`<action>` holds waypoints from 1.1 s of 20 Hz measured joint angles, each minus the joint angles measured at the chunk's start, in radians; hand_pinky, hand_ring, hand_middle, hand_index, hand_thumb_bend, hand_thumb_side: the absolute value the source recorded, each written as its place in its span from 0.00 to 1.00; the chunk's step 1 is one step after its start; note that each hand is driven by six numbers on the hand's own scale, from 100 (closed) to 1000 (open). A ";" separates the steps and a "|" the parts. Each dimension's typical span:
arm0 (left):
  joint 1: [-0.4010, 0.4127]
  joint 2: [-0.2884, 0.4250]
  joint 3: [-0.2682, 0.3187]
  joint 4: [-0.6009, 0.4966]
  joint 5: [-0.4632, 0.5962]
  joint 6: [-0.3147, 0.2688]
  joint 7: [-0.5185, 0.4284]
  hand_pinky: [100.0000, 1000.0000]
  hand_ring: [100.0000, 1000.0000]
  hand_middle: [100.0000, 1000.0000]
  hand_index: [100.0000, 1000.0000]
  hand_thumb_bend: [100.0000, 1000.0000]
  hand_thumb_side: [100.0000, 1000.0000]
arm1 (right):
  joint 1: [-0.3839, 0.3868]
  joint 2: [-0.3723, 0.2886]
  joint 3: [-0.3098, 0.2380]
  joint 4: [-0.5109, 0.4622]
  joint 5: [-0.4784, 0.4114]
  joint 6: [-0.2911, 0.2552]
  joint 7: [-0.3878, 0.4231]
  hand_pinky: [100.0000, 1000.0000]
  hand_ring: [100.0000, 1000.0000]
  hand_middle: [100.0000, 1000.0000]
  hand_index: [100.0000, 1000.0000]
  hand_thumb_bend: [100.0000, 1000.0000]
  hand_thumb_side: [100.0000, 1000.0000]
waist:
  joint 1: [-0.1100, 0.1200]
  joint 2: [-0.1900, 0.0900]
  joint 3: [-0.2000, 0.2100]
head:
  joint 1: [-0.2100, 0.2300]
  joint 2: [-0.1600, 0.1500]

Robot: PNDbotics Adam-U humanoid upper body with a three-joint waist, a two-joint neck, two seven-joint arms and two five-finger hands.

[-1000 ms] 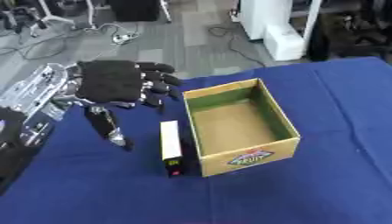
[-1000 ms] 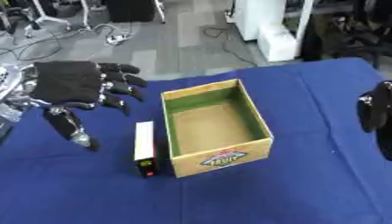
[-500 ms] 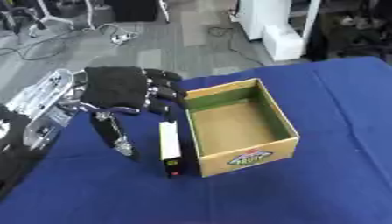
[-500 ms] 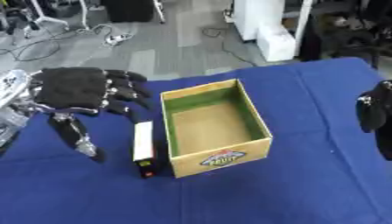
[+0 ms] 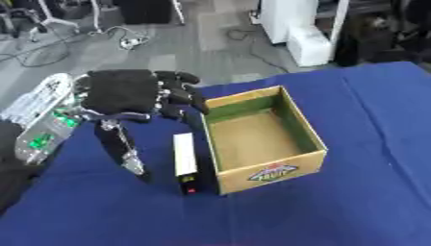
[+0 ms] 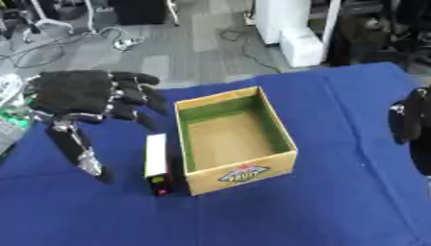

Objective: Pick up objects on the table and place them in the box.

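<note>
A cardboard box (image 5: 305,156) with a green inner rim stands open and empty on the blue table. Along its left wall stands a slim white and black packet (image 5: 184,161), on its narrow side on the cloth. My left hand (image 5: 126,93) hovers just left of and above the packet, open, fingers spread toward the box's far left corner and thumb pointing down beside the packet. It holds nothing. Part of my right arm (image 6: 412,122), a dark piece, shows at the right edge of the right eye view; whether its fingers are open or shut does not show.
The blue cloth (image 5: 336,211) covers the table. Beyond its far edge lies a grey floor with cables (image 5: 109,36) and white equipment (image 5: 299,29).
My left hand has moved right and slightly toward the box, so its fingers now reach near the box's far left corner. The packet and the box have stayed put.
</note>
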 measured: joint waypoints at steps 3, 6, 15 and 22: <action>-0.011 0.000 -0.009 0.000 0.023 0.014 -0.014 0.95 0.85 0.77 0.74 0.71 0.38 | -0.003 0.000 0.000 0.000 -0.001 0.001 0.001 0.10 0.26 0.32 0.41 0.00 1.00 | 0.000 0.000 -0.002 | 0.000 0.000; -0.017 0.001 -0.018 0.000 0.052 0.027 -0.027 0.85 0.81 0.74 0.72 0.70 0.37 | -0.004 0.000 0.000 0.000 -0.003 0.002 0.002 0.10 0.26 0.32 0.41 0.00 1.00 | 0.002 0.000 -0.004 | 0.000 0.000; -0.025 0.001 -0.037 0.003 0.155 0.066 -0.066 0.64 0.70 0.67 0.65 0.65 0.35 | -0.007 0.000 0.000 0.000 -0.004 0.004 0.004 0.10 0.26 0.32 0.41 0.00 1.00 | 0.002 0.000 -0.005 | 0.000 0.000; -0.027 0.001 -0.041 0.021 0.222 0.100 -0.102 0.62 0.69 0.67 0.64 0.64 0.35 | -0.007 0.000 0.000 0.000 -0.006 0.006 0.004 0.10 0.26 0.32 0.41 0.00 1.00 | 0.003 0.000 -0.005 | 0.000 0.000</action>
